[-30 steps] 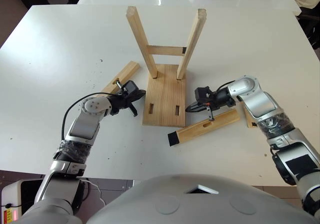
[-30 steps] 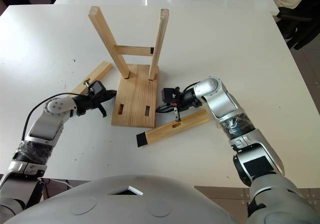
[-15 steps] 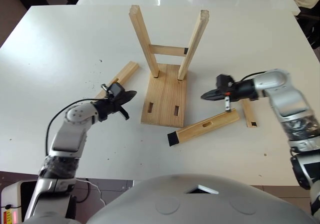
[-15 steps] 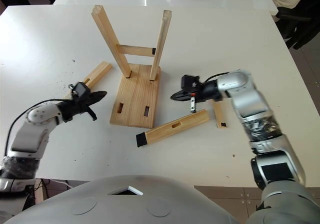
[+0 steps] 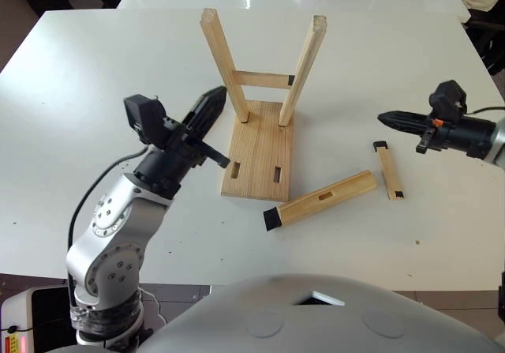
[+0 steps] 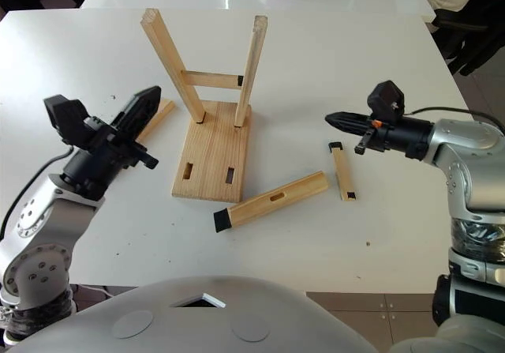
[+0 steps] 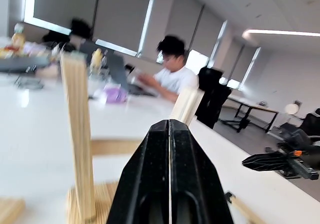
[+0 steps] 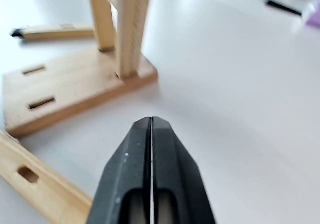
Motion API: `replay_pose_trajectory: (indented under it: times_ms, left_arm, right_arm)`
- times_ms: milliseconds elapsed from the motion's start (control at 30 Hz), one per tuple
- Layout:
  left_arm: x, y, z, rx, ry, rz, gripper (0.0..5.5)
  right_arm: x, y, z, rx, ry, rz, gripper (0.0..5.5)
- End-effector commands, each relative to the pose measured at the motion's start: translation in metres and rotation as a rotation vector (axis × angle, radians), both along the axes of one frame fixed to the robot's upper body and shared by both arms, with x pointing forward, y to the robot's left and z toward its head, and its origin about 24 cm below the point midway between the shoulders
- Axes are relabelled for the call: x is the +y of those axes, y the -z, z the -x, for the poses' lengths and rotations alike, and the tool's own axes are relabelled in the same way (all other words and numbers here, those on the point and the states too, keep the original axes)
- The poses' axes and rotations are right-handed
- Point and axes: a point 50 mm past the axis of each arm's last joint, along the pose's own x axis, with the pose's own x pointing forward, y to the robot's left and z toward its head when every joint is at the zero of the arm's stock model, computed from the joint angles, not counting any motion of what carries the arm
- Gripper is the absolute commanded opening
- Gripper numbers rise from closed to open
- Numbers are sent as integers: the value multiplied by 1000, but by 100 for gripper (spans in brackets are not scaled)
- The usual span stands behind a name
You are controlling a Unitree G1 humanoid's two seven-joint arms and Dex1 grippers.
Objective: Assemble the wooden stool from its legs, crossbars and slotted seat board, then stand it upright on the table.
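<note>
As arms are pulling off the board [image 5: 256,159] lying mid-table, head view: left gripper [image 5: 213,99] and right gripper [image 5: 387,118] are lifting clear, pinched closed, empty | left wrist: pointing at fitted legs [image 7: 77,134] | right wrist: loose leg [image 8: 45,191] is waiting; assembly likely pausing half-done.

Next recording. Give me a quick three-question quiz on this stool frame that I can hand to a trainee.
1. True or false: the right gripper holds the short wooden crossbar with black ends.
2. How many upright wooden legs stand in the flat slotted wooden seat board? A) one B) two C) four
3. Short answer: how many of that board's slots are empty?

Key: 1 false, since the gripper is shut on nothing and the crossbar lies on the table apart from it. 2 B. 3 two.
</note>
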Motion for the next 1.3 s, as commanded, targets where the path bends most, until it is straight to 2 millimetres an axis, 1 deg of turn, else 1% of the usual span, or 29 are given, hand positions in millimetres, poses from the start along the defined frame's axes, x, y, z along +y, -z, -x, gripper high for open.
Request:
replay_pose_trajectory:
  times_ms: [33,67,133,167,233,333,400,467,600,700,867,967,1067,1300]
  left_arm:
    - [0,13,1,62,-108,-3,0]
    - [0,15,1,68,-128,-1,0]
    - [0,19,3,87,-175,0,0]
    - [0,22,3,98,-192,1,0]
    - [0,28,7,116,-249,7,0]
    - [-1,29,11,113,-310,29,0]
    - [-1,31,12,114,-341,30,0]
    - [0,32,11,113,-357,32,0]
    - [0,34,14,117,-383,35,0]
    - [-1,38,14,127,-383,31,0]
    - [-1,42,14,137,-388,24,0]
    - [-2,43,14,137,-392,20,0]
    - [-3,43,12,133,-377,14,0]
    - [-2,44,13,139,-372,0,0]
  right_arm:
    - [-7,5,8,63,42,62,71]
    - [-7,8,11,82,57,73,81]
    - [-11,13,14,118,87,99,126]
    - [-13,17,21,143,110,113,141]
    - [-15,25,27,189,118,147,172]
    - [-16,30,27,231,103,186,219]
    - [-22,34,26,269,122,222,250]
    - [-27,36,28,298,128,249,250]
    - [-31,30,25,310,93,261,250]
    - [-33,32,25,326,82,268,250]
    - [-23,33,27,346,28,243,250]
    - [-18,40,29,358,7,260,250]
    - [-18,46,35,367,16,273,250]
    - [-21,52,42,376,17,298,250]
